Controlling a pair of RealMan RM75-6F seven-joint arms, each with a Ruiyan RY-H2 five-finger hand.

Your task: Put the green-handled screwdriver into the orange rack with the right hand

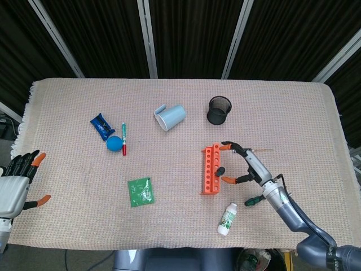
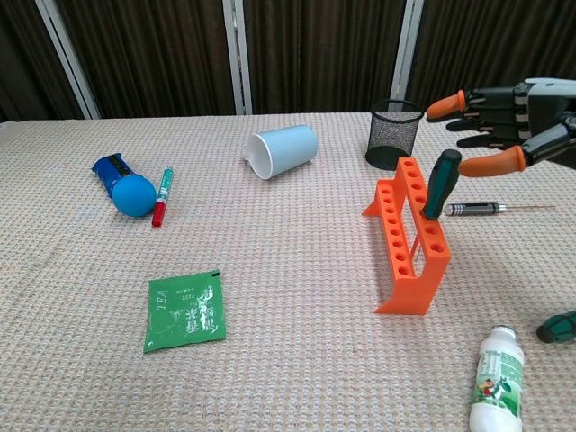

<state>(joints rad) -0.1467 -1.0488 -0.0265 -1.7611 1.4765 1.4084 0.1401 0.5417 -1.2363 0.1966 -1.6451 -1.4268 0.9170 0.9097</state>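
Note:
The green-handled screwdriver [image 2: 441,184] stands tilted in a hole of the orange rack [image 2: 401,270], handle up; from the head view its dark handle [image 1: 221,171] shows beside the rack [image 1: 209,176]. My right hand [image 2: 520,112] hovers just right of the handle with fingers spread and nothing in it, a small gap between thumb tip and handle. From above, the right hand [image 1: 247,164] is beside the rack's right side. My left hand [image 1: 16,182] is at the table's front left edge, fingers apart and empty.
A thin black screwdriver [image 2: 481,209] lies right of the rack, another green handle [image 2: 558,326] and a white bottle [image 2: 495,378] at front right. A black mesh cup [image 2: 394,133], tipped light blue cup [image 2: 283,151], blue ball [image 2: 134,195], marker [image 2: 163,194] and tea packet [image 2: 184,310] lie elsewhere.

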